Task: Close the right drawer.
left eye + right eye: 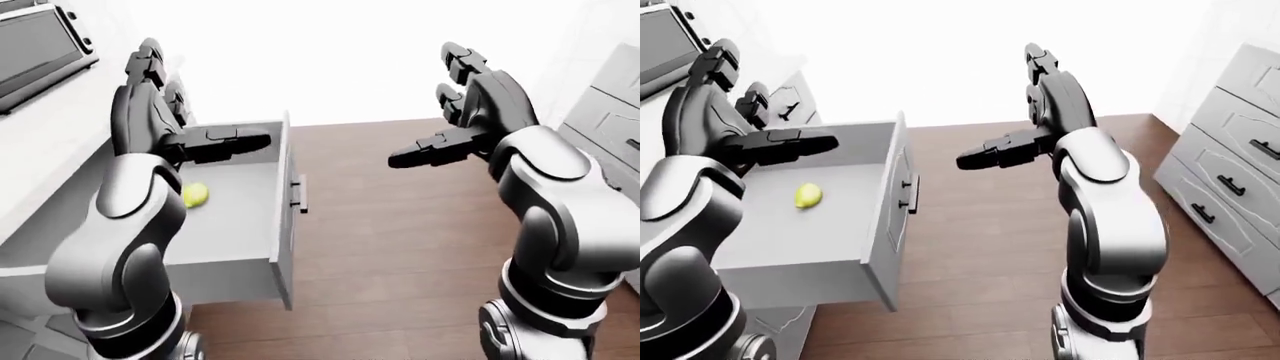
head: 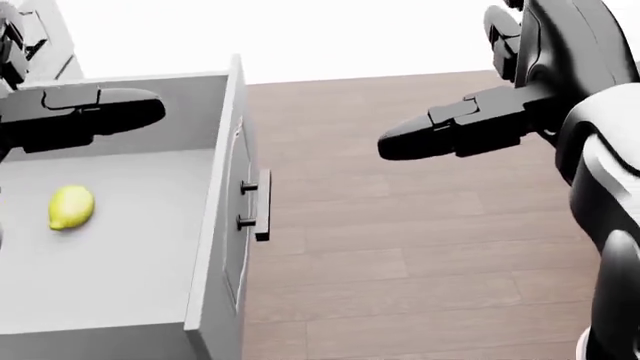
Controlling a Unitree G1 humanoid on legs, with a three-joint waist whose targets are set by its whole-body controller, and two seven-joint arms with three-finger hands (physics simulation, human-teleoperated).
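Head view | drawer (image 2: 215, 247) open, lemon (image 2: 71, 206) inside | left robot hand (image 1: 165, 112), right robot hand (image 1: 470, 97) spread, empty

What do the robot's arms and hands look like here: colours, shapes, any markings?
Both arms are glossy silver-grey rounded shells with darker joints. The left hand and right hand are black, each with blocky segmented fingers. No cables or markings show.

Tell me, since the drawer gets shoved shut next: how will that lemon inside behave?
The lemon lies loose on the smooth drawer floor, touching no wall, so it will probably roll or slide when the drawer moves. Its rounded, oval shape suggests a wobbly roll rather than a straight one. It looks small and light, unlikely to hinder closing.
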